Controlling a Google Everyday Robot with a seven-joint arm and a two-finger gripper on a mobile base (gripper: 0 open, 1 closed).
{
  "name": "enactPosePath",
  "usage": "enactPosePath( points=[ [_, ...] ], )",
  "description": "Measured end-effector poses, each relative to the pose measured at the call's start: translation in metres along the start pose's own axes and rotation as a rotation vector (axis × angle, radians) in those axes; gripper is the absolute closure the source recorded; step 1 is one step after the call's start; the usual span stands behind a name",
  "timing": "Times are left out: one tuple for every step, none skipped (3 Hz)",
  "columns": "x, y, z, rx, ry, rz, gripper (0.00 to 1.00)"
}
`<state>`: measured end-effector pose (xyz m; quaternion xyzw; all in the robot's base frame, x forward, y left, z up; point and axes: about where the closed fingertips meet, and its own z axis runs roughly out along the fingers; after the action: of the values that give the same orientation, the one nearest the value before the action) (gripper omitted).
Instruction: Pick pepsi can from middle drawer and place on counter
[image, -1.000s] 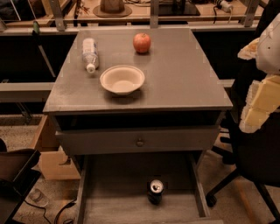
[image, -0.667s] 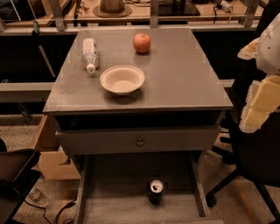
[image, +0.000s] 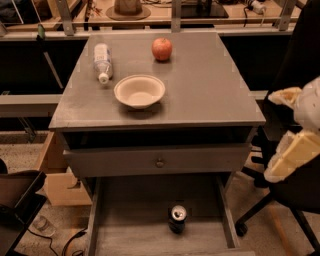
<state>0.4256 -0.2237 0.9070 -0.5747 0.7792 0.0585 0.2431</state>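
Observation:
The pepsi can (image: 177, 218) stands upright in the open middle drawer (image: 130, 235), near the middle of its grey floor, silver top showing. The counter (image: 200, 95) is the broad grey cabinet top above it. My gripper (image: 274, 136) hangs off the cabinet's right side, level with the counter's front edge, well above and to the right of the can. Its two cream fingers (image: 292, 156) are spread apart and hold nothing.
On the counter are a cream bowl (image: 139, 91), a clear water bottle (image: 102, 61) lying down and a red apple (image: 162, 48). A closed drawer front with a round knob (image: 159, 162) sits above the open drawer. An office chair (image: 295, 200) stands at the right, a cardboard box (image: 55, 175) at the left.
My gripper has come down and slightly left along the cabinet's right side. The can and the things on the counter have not moved.

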Motion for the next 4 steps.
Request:
enactPosePath(
  points=[
    [0.025, 0.033, 0.074, -0.055, -0.193, 0.037, 0.0],
    [0.028, 0.057, 0.137, -0.068, -0.42, 0.099, 0.0],
    [0.036, 0.062, 0.145, -0.013, -0.628, 0.08, 0.0],
    [0.05, 0.071, 0.15, 0.019, -0.667, -0.094, 0.0]
  ],
)
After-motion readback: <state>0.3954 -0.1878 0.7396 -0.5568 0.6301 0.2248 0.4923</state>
